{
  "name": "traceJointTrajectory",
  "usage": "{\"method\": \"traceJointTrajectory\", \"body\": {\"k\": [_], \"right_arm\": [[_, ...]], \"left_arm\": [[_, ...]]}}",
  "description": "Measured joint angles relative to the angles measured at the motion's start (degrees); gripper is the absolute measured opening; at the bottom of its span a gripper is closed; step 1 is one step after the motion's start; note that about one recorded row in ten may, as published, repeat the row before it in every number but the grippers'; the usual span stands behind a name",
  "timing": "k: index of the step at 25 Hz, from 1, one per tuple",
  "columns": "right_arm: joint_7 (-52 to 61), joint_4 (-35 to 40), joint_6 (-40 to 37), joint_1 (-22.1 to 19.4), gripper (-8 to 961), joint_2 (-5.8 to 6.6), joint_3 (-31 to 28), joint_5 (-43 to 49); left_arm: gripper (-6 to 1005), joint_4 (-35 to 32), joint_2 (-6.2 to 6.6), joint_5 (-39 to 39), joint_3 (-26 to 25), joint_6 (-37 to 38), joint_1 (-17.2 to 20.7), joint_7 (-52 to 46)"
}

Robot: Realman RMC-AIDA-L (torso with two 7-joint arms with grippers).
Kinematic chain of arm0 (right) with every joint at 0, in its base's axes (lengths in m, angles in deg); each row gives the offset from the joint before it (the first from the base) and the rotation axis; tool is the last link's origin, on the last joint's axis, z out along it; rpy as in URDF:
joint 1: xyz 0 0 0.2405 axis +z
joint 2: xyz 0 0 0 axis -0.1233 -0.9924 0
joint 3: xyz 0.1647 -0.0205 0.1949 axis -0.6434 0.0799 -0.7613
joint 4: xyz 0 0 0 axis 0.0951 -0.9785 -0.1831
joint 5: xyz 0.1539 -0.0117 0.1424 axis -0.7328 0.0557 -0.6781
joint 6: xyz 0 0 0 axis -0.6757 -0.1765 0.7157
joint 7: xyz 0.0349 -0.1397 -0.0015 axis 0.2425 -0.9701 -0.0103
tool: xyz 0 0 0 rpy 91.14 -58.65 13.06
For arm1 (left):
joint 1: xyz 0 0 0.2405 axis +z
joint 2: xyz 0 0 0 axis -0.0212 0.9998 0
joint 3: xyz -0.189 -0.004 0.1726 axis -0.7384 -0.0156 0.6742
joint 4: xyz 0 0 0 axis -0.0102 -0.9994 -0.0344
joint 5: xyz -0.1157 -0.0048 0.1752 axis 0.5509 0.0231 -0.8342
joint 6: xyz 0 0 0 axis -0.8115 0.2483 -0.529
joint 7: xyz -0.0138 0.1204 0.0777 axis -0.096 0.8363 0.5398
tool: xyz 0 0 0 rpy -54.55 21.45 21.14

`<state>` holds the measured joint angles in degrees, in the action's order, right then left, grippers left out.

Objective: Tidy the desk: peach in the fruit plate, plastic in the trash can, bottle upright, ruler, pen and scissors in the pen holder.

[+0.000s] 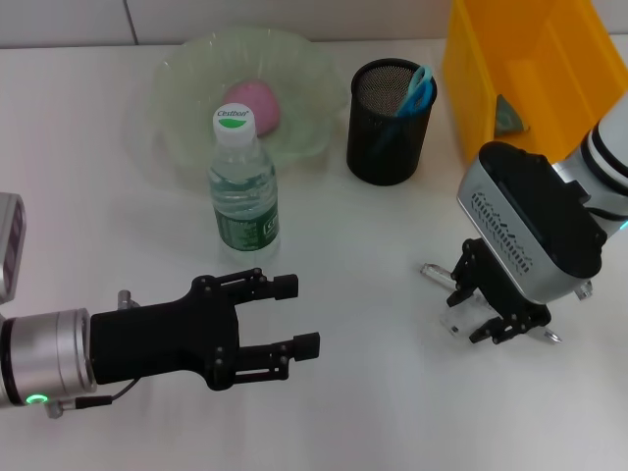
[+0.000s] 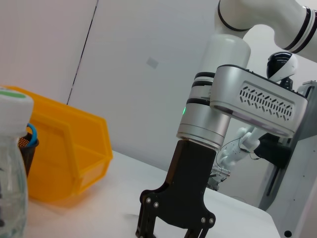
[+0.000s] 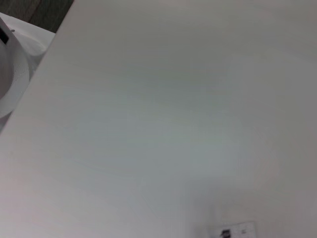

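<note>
On the white desk (image 1: 373,412), left gripper (image 1: 302,316) hovers low, fingers apart, nothing held. Bottle (image 1: 241,186) upright before the fruit plate (image 1: 186,69) with peach (image 1: 253,104); scissors (image 1: 419,90) in pen holder (image 1: 390,123). Right gripper (image 1: 491,319) down over the clear ruler (image 1: 461,316), can't tell its grip. Yellow trash can (image 1: 525,59) far right.

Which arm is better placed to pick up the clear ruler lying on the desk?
Right. The right gripper is directly over the clear ruler, near the pen holder. The left gripper, fingers open, sits beside the bottle, well away.
</note>
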<state>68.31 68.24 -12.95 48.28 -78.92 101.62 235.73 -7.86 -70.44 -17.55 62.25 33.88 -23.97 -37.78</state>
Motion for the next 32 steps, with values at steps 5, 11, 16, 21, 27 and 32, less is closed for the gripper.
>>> {"method": "traceJointTrajectory", "body": {"k": [5,11,16,21,27,32], "right_arm": [[-0.02,0.37,0.01,-0.3,397,-0.02,-1.24,-0.17],[-0.22,5.38,-3.48,-2.1,383,0.21,-12.4,-2.62],[-0.48,10.59,-6.52,-3.99,381,0.6,-30.65,-10.4],[-0.73,6.02,-2.0,-5.75,380,0.41,-47.29,-28.28],[-7.76,-16.8,8.91,-6.4,380,0.81,-49.72,-55.67],[-16.28,-33.55,11.58,-4.13,380,0.32,-49.35,-67.0]], "left_arm": [[770,-0.01,0.01,0.0,0.0,-0.21,-0.06,-0.01],[770,-0.18,0.02,0.0,0.0,-0.36,0.09,-0.01],[770,-0.2,0.07,-0.01,-0.69,-0.38,0.17,0.03],[770,-0.11,0.1,-0.32,-3.38,-0.38,0.38,0.47],[770,-0.32,0.08,-0.38,-3.6,-0.37,0.3,0.52],[770,-0.32,-0.16,-0.26,-3.55,-0.04,0.58,0.94]]}}
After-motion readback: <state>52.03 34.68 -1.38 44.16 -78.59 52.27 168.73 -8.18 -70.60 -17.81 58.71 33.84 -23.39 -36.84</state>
